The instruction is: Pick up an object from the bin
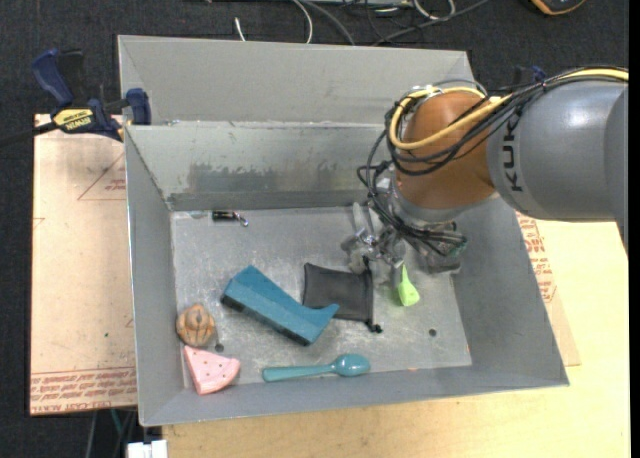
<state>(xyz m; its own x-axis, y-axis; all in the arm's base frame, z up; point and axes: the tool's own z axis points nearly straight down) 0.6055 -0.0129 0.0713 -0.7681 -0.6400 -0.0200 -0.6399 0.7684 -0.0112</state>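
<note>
The gripper (385, 252) is hanging low in the bin (150, 246), between a flat black piece (335, 291) and a small green thing (407, 292). Whether it is open or closed cannot be told. Nothing is showing as lifted, so the pick looks not yet done.

Teal spoon (316, 370), pink wedge (210, 370), brown walnut-like lump (196, 324) and blue block (275, 308) lie close together.
</note>
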